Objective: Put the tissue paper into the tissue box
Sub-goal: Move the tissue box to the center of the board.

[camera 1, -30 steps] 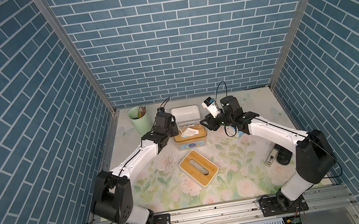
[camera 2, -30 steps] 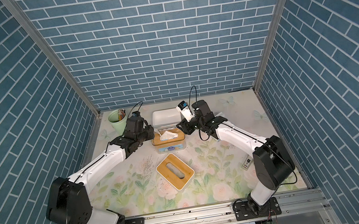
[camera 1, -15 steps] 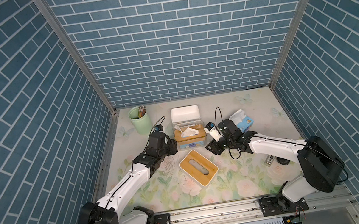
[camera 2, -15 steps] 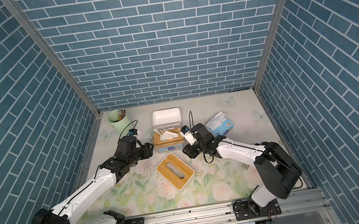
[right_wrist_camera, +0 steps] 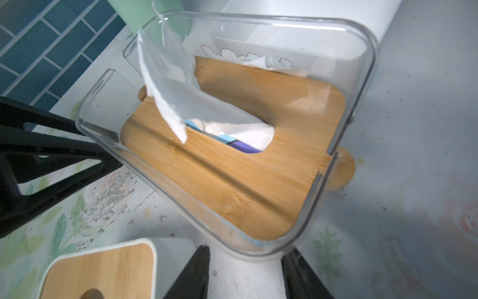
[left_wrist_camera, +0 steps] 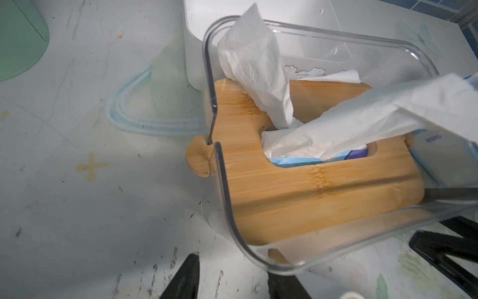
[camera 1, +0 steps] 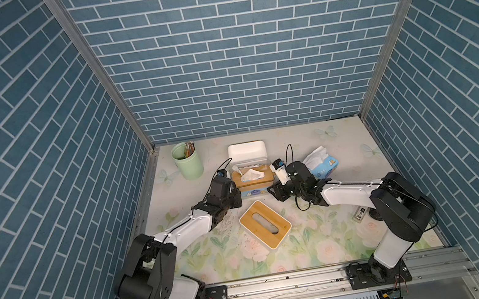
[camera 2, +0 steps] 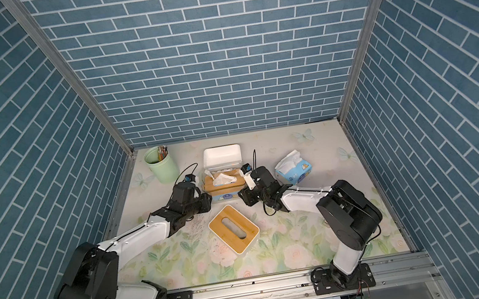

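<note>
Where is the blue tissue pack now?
In both top views the blue tissue pack lies toward the back, to the right of the clear tissue box.

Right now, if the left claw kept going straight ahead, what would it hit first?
Probably the clear box: its rounded near corner sits right ahead of the open left gripper. How close is hard to judge.

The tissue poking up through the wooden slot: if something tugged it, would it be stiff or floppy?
Probably floppy: the tissue sags and creases where it rises above the bamboo plate. It is likely light and thin, so a hard pull might tear it. It passes through the plate, so a tug may drag more out.
</note>
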Controlling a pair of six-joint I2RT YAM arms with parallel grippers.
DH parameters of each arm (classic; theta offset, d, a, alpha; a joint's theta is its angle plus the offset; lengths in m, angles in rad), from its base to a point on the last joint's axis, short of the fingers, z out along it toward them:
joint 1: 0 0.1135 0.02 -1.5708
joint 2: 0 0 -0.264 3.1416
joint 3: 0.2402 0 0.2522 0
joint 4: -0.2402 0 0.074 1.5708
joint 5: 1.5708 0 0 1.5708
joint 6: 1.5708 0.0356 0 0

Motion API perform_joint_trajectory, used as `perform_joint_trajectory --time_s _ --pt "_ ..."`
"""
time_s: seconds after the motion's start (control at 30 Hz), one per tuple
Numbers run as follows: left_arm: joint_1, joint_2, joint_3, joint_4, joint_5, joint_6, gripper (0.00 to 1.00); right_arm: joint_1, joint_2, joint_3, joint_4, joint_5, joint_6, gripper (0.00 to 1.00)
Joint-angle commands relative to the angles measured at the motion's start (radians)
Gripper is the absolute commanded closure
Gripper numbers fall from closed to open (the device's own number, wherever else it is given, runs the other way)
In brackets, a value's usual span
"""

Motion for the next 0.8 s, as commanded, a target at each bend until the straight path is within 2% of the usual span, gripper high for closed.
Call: perform_joint_trajectory --time_s 0.0,0.1,0.4,0.53,0.77 --pt "-0.003 0.050 0.060 0.058 -0.063 0.023 0.54 -0.018 0.028 0.041 0.058 0.051 0.049 0.52" --pt "-0.004 0.123 0.131 0.051 -0.098 0.037 0.54 -0.042 0.054 0.071 0.066 0.042 0.057 0.52" --pt "-0.004 0.293 0.310 0.046 -0.074 0.051 0.53 -0.110 0.114 0.174 0.030 0.039 0.053 0.52" --pt "-0.003 0.255 0.288 0.030 -0.047 0.059 0.51 -0.114 0.054 0.133 0.016 0.054 0.039 0.51" --pt "0.028 0.084 0.211 0.024 -0.002 0.057 0.45 -0.131 -0.059 0.096 0.011 0.068 0.012 0.44"
